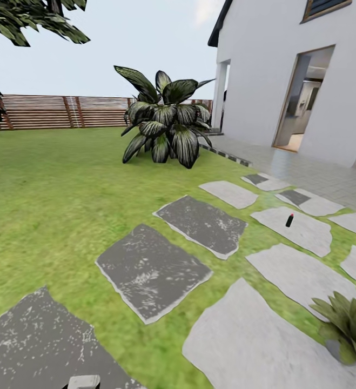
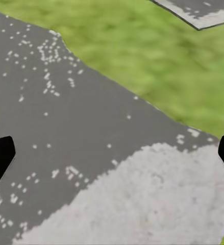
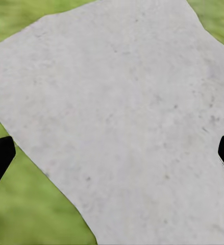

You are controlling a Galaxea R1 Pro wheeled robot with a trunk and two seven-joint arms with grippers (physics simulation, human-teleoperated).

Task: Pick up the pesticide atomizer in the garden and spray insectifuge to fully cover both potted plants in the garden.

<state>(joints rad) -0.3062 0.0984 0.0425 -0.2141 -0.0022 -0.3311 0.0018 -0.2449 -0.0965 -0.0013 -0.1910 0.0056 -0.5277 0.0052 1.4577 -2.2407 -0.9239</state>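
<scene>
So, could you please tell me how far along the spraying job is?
Barely started. The pesticide atomizer stands untouched on a pale stepping stone ahead. Both grippers, left and right, hang open and empty. Left: fetch it, then spray the potted plant nearby and the other.

A small dark spray bottle [image 1: 289, 220] was seen upright on a pale grey stepping stone [image 1: 294, 229] at right of centre; a green-leaved potted rosette [image 1: 348, 324] was cropped at the lower right.
</scene>
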